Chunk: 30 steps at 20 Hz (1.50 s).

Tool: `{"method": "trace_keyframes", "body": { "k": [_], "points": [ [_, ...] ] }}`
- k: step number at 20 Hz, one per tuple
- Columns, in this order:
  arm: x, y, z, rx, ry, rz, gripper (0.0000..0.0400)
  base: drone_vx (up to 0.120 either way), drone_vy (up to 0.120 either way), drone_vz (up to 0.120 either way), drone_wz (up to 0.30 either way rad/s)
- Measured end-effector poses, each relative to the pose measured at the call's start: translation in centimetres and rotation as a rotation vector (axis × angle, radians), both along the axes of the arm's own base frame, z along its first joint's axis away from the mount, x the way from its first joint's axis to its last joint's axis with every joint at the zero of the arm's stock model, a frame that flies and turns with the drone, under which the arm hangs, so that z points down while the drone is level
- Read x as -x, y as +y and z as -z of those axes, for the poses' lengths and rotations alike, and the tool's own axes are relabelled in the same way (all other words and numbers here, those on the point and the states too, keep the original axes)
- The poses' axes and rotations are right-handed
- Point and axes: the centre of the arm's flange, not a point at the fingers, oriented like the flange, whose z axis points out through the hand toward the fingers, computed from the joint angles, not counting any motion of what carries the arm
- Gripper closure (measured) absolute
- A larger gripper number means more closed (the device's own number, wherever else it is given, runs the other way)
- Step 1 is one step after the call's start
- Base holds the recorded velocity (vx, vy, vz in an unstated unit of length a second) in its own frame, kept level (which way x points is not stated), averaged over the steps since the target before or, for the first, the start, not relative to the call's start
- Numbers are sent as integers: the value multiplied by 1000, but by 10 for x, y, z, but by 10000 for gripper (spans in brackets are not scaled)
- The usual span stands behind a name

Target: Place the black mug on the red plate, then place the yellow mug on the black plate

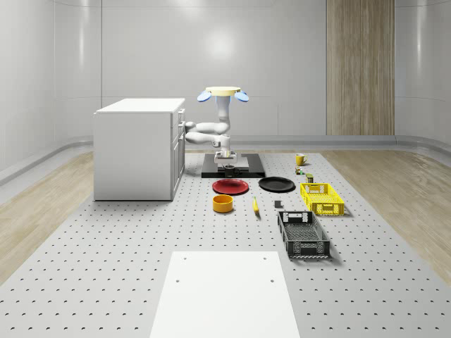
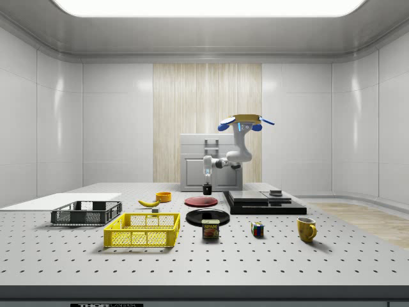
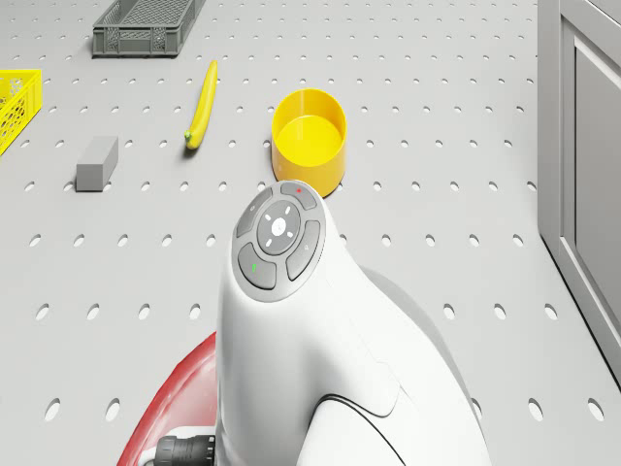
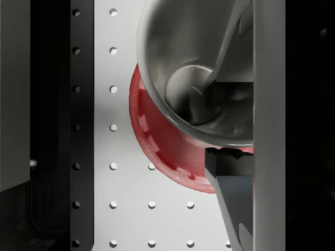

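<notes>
My gripper [image 1: 227, 163] is shut on the black mug [image 1: 228, 169], one finger inside its rim and one finger [image 4: 230, 183] outside. In the side view the gripper [image 2: 207, 180] holds the mug [image 2: 207, 189] upright a little above the table. The mug's shiny inside [image 4: 199, 78] hangs over the edge of the red plate [image 4: 157, 151]. The red plate [image 1: 230, 186] lies just in front of the mug, with the black plate [image 1: 276, 184] to its right. The yellow mug [image 1: 300, 160] stands further right. The drone [image 1: 223, 94] hovers above the black platform [image 1: 243, 171].
A white cabinet [image 1: 137, 148] stands close to the arm at the whole-scene view's left. In front of the plates lie a yellow bowl [image 1: 223, 203], a banana [image 1: 255, 205], a grey block [image 3: 97, 162], a yellow crate [image 1: 322, 198] and a dark crate [image 1: 303, 234]. A can [image 2: 211, 229] and cube [image 2: 257, 229] sit near the yellow mug [image 2: 307, 228].
</notes>
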Motion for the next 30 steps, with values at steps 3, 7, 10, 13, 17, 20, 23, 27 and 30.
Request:
{"method": "trace_keyframes", "body": {
  "k": [3,7,10,13,17,20,23,27,30],
  "points": [
    [-11,0,-2,0,0,0,290,0,0,0,0],
    [-18,0,-15,0,0,0,290,0,0,0,0],
    [-21,0,-25,0,0,0,290,0,0,0,0],
    [-23,0,-34,0,0,0,290,0,0,0,0],
    [-28,0,-44,0,0,0,290,0,0,0,0],
    [-32,0,-50,0,0,0,246,0,0,0,0],
    [-34,0,-51,0,0,0,116,0,0,0,0],
    [-36,0,-40,0,0,0,43,0,0,60,0],
    [-36,0,-33,0,0,0,20,0,27,120,0]
  ]
}}
